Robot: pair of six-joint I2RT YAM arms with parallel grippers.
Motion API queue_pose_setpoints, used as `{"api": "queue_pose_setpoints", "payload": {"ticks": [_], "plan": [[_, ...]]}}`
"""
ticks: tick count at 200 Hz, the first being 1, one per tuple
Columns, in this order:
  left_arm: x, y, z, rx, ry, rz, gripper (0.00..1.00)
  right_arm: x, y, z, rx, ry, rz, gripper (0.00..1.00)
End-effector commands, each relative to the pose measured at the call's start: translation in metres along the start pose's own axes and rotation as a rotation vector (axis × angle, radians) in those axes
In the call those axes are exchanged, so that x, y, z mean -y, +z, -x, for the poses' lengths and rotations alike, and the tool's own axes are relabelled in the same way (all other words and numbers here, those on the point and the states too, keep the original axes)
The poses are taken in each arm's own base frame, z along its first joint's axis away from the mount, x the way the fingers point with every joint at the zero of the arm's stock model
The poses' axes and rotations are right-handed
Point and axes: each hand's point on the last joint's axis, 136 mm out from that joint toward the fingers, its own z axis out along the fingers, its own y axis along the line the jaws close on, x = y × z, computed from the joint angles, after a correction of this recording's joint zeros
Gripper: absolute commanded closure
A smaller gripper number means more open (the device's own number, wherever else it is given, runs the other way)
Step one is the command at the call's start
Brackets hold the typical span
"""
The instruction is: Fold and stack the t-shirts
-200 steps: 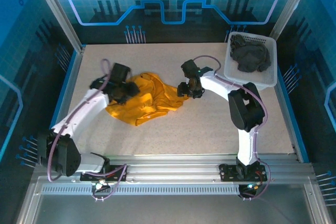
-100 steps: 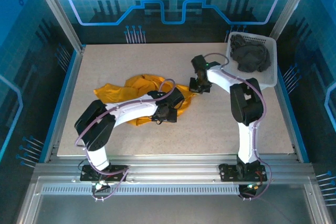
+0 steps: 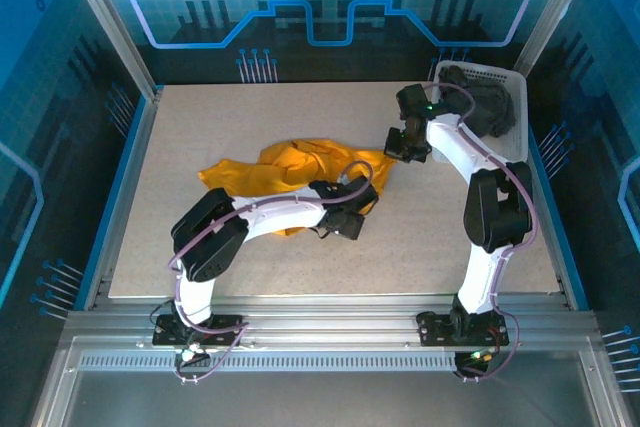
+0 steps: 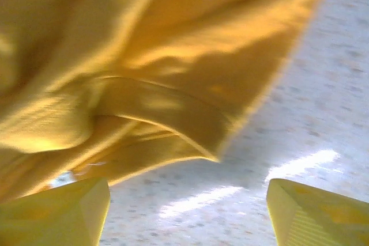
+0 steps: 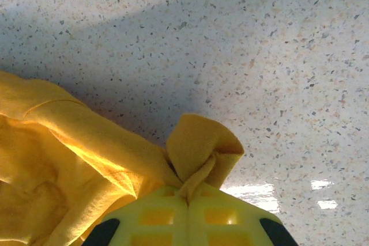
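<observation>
at mid worktop (image 3: 250,107), orange t-shirt (image 3: 300,162) crumpled; soft, limp, light. right end effector (image 5: 189,193) clamped on bunched edge. left end effector (image 4: 187,203) spread wide, empty, above hem; best grasp at hem.

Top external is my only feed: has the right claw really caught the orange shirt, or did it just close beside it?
Observer: Caught. In the right wrist view the right claw is shut with a small bunched fold of the orange shirt pinched in it.
Operator: And the left claw, anything in it?
Observer: Nothing. In the left wrist view the left claw is open, with bare table between its fingers.
Operator: Where is the cloth from there?
Observer: Just ahead of those fingers: a folded hem of the shirt sits over the table, not between them.
</observation>
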Motion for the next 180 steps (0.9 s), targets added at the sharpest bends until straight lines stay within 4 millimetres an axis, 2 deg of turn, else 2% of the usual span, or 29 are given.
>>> {"api": "queue_pose_setpoints", "payload": {"ticks": [1,11,29,50,58,77,82,110,124,136,148,163,170,180], "plan": [[0.025,0.003,0.007,0.032,0.066,-0.053,0.23,0.006,-0.01,-0.01,-0.035,0.017,0.007,1.0],[0.025,0.009,0.008,0.018,0.091,-0.004,0.22,0.007,-0.011,-0.012,-0.04,0.026,0.007,1.0],[0.002,0.025,0.009,-0.024,0.08,0.177,0.24,0.01,-0.016,-0.019,-0.049,0.04,0.009,1.0],[-0.012,0.038,0.016,-0.02,0.028,0.213,0.32,0.014,-0.025,-0.028,-0.055,0.052,0.012,1.0],[-0.016,0.041,0.019,-0.018,0.019,0.222,0.43,0.016,-0.028,-0.032,-0.059,0.055,0.013,1.0],[-0.031,0.044,0.021,-0.014,0.006,0.257,0.91,0.022,-0.036,-0.043,-0.064,0.062,0.006,1.0],[-0.036,0.039,0.023,-0.001,0.0,0.269,1.0,0.024,-0.037,-0.046,-0.068,0.063,0.004,1.0],[-0.073,0.001,0.019,0.072,-0.088,0.312,1.0,0.029,-0.041,-0.073,-0.101,0.08,0.012,1.0],[-0.099,-0.02,0.005,0.095,-0.155,0.327,1.0,0.026,-0.042,-0.09,-0.119,0.084,0.032,1.0],[-0.125,-0.036,-0.011,0.101,-0.226,0.339,1.0,0.016,-0.042,-0.11,-0.152,0.072,0.06,1.0],[-0.153,-0.048,-0.029,0.102,-0.308,0.353,1.0,-0.006,-0.04,-0.136,-0.196,0.026,0.115,0.89],[-0.186,-0.064,-0.046,0.123,-0.407,0.364,1.0,-0.028,-0.037,-0.166,-0.252,-0.045,0.146,0.7],[-0.198,-0.07,-0.051,0.143,-0.442,0.361,1.0,-0.032,-0.035,-0.172,-0.262,-0.062,0.147,0.62],[-0.213,-0.079,-0.058,0.17,-0.485,0.36,1.0,-0.035,-0.032,-0.171,-0.251,-0.068,0.154,0.52]]}}
